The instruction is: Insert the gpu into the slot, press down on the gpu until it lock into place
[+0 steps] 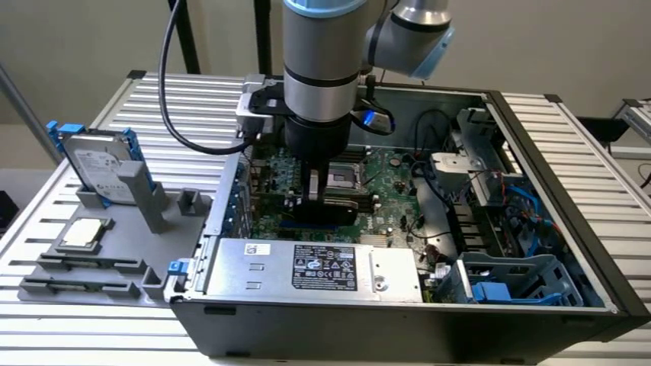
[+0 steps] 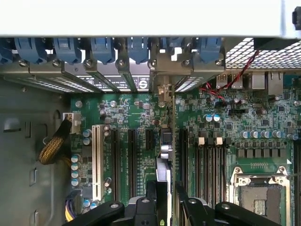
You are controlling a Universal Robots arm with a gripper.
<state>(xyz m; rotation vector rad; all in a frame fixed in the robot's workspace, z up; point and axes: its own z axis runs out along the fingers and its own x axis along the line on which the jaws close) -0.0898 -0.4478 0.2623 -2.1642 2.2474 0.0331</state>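
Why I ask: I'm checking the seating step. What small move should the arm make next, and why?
Probably a short, straight press down. The fingers clamp the thin green circuit card with black cover and silver bracket edge-on, low over the green motherboard, with the long bright-blue plastic slot just beneath its lower edge. Whether it has seated is hidden.

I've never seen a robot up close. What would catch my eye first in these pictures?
The grey robot arm draws the eye first, reaching straight down into the open computer case. Its gripper is clamped on the gpu, a black-faced card held on edge over the green motherboard. At the exterior view's left, a hard drive with blue rails stands upright in a grey holder.
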